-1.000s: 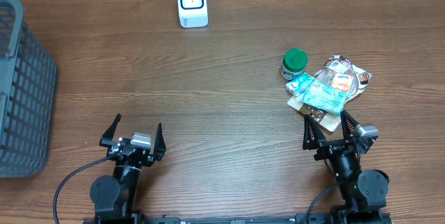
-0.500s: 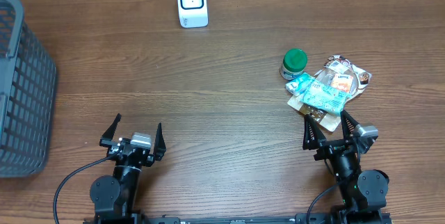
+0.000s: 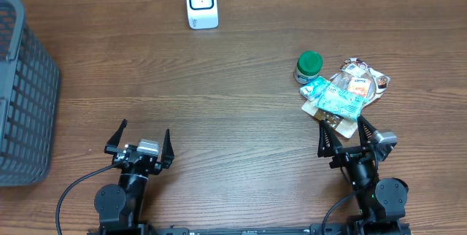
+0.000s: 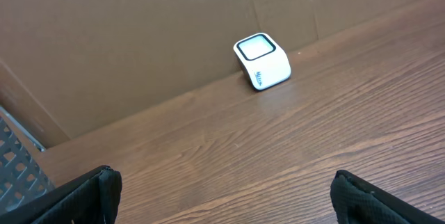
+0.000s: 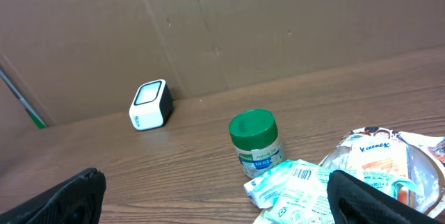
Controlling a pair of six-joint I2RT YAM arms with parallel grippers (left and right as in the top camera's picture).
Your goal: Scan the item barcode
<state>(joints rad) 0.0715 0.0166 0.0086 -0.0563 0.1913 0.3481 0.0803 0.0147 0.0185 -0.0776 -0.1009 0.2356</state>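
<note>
The black fingers of the right gripper (image 3: 341, 133) are being held wide apart, and nothing is being gripped between them. The left gripper (image 3: 144, 134) is being held wide apart and bare in the same way, well above the brown wooden table (image 3: 233, 118). Just in front of the right gripper, a small heap of things is being shown, and its near edge is almost being reached by the fingertips in the overhead view. At the front of the heap, a soft light-blue plastic packet (image 5: 295, 182) is being seen lying flat, with a little black-and-white barcode (image 5: 300, 173) turned up. This packet is being judged as light, squashy and a bit slippery. It is best being taken by its thin sides, away from the stripes, so that they are not being covered. It is being rested against other packets, so those may be dragged along. Just beside it, a small round jar with a green lid (image 5: 256, 140) is being seen standing up. It looks hard and may be knocked over. Far off by the back wall, well apart from the heap, a white box-shaped scanner (image 3: 201, 4) is being shown with its dark window turned up.
</note>
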